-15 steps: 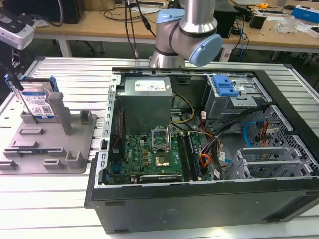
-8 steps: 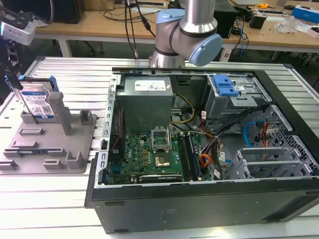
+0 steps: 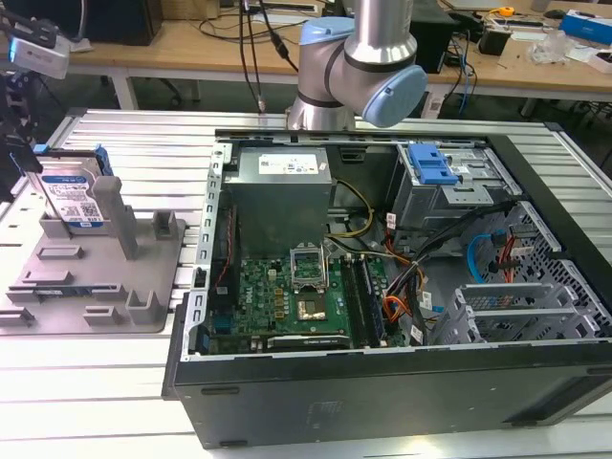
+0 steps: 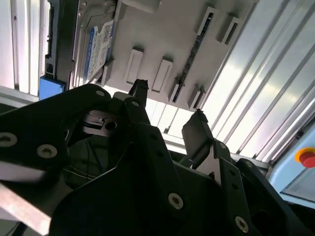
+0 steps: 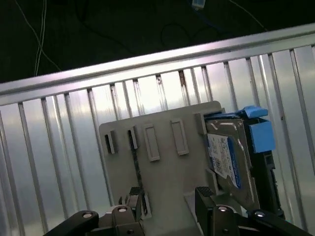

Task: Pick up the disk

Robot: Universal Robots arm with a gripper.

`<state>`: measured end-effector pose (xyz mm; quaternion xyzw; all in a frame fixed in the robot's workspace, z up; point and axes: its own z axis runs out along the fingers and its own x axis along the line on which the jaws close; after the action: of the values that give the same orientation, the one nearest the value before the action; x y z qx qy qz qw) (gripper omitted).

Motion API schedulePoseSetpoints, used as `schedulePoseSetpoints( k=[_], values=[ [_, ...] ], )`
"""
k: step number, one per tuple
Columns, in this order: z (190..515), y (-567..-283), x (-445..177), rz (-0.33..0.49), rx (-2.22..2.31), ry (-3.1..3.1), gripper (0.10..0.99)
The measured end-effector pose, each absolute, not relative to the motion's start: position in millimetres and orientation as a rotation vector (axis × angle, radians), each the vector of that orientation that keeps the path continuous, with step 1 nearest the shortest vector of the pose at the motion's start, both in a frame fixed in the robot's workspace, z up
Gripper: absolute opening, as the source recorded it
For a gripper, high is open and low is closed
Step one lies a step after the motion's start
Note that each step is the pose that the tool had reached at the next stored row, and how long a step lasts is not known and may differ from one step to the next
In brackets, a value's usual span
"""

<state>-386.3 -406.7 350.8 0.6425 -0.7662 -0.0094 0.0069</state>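
I work over a slatted metal table [image 3: 115, 382], and behind it in the room stand workbenches [image 3: 191, 43] with cables. An open computer case [image 3: 382, 411] takes most of the table. Just beside it, on the exterior view's left, lies a grey fixture plate [image 3: 96, 287]. The disk [image 3: 72, 196] stands on its edge at the plate's far corner, nearly upright against a post. My claw [image 5: 170, 199] hangs above the plate, jaws apart and holding nothing; the disk lies off to one side of my fingers, not between them
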Motion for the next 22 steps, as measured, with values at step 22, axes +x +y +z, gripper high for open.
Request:
schedulePoseSetpoints(
  k=[22],
  values=[
    [349.6,-373.1,-386.5,-0.015,2.188,-2.231,0.557]
  ],
)
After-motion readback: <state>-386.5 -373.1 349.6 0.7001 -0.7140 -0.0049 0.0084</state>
